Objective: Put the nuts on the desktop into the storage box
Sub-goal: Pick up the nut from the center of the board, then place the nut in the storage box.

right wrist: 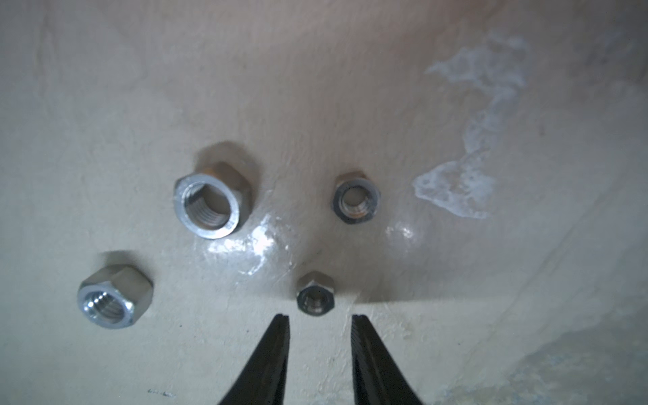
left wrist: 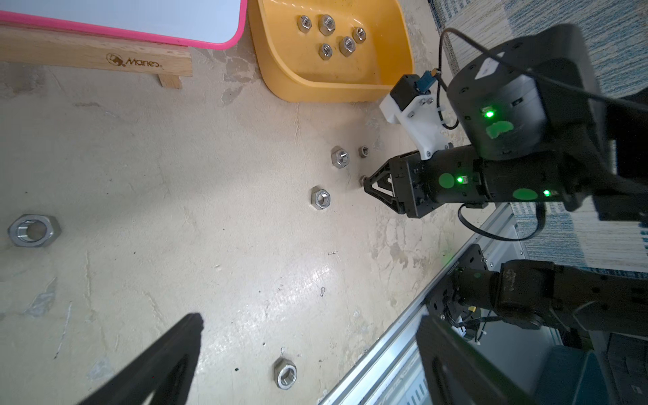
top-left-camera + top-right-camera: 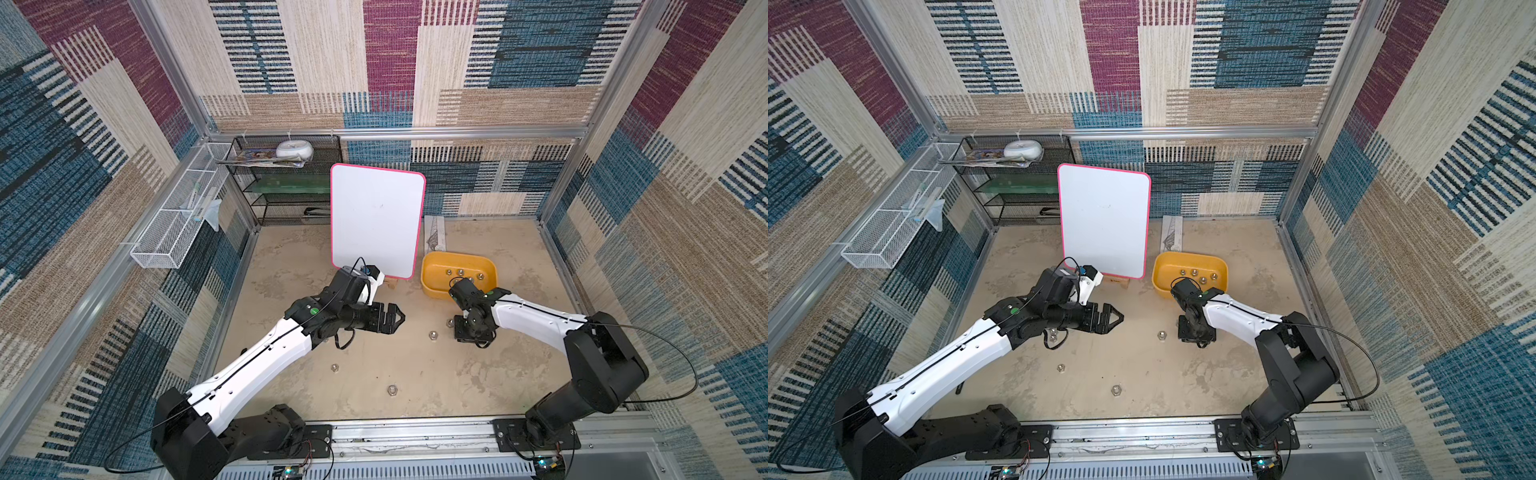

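- Left gripper [image 3: 395,318]: jaws wide, empty, over desktop [image 3: 291,257].
- Right gripper [image 1: 319,317]: jaws partly apart, empty. Risk: closing from here would likely miss or flick the small nut [image 1: 315,298], since tips stop short of it.
- Small nut: on desktop, just ahead of those tips, centred on their gap.
- Box [image 3: 457,259]: just beyond right gripper; five nuts [image 2: 347,45] inside.

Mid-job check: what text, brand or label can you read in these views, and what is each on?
"Maries", next to a small logo, on the wooden stand under the pink-edged whiteboard, left wrist view; middle letters uncertain.
white sticker on the right arm's wrist housing: too small to read.
printed sheets on the black mesh rack: too blurred to read.
Nothing else legible.
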You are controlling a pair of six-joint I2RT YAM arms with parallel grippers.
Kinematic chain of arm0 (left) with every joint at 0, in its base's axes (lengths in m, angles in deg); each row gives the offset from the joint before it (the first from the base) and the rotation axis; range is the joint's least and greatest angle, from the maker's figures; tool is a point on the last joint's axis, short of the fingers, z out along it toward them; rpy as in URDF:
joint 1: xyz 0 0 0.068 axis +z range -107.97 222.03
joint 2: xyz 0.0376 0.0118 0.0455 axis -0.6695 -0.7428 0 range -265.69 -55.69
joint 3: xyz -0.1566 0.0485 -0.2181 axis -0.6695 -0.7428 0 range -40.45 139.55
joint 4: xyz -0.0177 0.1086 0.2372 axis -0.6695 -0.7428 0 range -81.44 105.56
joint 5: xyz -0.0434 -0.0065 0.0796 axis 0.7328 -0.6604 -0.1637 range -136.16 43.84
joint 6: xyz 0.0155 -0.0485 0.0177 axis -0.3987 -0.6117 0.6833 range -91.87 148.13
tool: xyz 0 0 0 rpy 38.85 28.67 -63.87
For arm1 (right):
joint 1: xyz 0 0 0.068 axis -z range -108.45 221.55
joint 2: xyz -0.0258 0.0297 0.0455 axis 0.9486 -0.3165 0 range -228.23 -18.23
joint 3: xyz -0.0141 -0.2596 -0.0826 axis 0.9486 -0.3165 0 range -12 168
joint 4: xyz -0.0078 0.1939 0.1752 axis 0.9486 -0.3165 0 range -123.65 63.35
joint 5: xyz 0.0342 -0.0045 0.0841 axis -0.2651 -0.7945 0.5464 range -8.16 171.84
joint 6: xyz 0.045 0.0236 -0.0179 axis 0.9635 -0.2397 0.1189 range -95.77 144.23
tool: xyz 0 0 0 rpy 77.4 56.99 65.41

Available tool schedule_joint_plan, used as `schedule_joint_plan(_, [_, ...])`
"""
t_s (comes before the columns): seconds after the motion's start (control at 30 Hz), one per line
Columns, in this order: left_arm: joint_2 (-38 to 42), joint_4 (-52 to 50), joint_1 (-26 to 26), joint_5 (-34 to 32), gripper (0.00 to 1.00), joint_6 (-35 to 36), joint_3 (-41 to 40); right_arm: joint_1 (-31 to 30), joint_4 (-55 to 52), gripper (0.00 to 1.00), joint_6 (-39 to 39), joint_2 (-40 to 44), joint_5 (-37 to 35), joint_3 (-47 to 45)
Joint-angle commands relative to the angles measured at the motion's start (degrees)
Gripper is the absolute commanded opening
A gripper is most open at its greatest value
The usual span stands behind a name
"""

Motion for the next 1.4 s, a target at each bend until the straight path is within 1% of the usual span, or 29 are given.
schedule_joint_plan(0.0, [0.70, -0.82, 0.09, 0.48, 1.00, -0.23, -0.09, 0.03, 1.70, 0.35, -0.42, -1.33, 0.09, 0.09])
schedule_joint_plan(0.17, [1.94, -1.18, 0.10, -0.25, 1.00, -0.46, -0.77, 0.05, 1.87, 0.35, -0.57, -2.26, -0.26, 0.73])
schedule_joint_plan(0.37, [2.35, -1.39, 0.06, -0.45, 1.00, -0.56, -1.14, -0.03, 2.26, 0.32, -1.04, -3.38, -0.50, 0.59])
schedule_joint_plan(0.53, [2.13, -1.30, 0.06, -0.25, 1.00, -0.53, -0.87, -0.03, 2.17, 0.27, -1.12, -3.52, -0.82, 0.44])
schedule_joint_plan(0.63, [2.00, -1.25, 0.06, -0.16, 1.00, -0.42, -0.87, -0.01, 1.66, 0.19, -1.17, -2.90, -1.01, 0.85])
schedule_joint_plan(0.83, [1.45, -1.14, 0.10, -0.01, 1.00, -0.28, -0.48, 0.01, -1.91, 0.18, -1.23, -0.32, -2.44, 3.71])
schedule_joint_plan(1.07, [0.78, -1.10, 0.07, 0.08, 1.00, -0.03, 0.43, 0.22, -9.09, 0.19, -2.94, 3.08, -5.80, 12.01])
schedule_joint_plan(1.17, [0.51, -0.97, 0.08, 0.21, 1.00, -0.09, 0.65, 1.99, -9.96, 0.20, -4.07, 2.72, -6.32, 16.62])
schedule_joint_plan(1.3, [0.44, -0.91, 0.06, -0.17, 1.00, -0.05, 0.63, 5.02, -9.43, 0.20, -7.36, -1.35, -5.97, 23.35])
schedule_joint_plan(1.37, [0.71, -1.22, 0.07, -0.89, 1.00, -0.04, 0.59, 6.02, -9.11, 0.20, -9.34, -5.30, -6.19, 27.60])
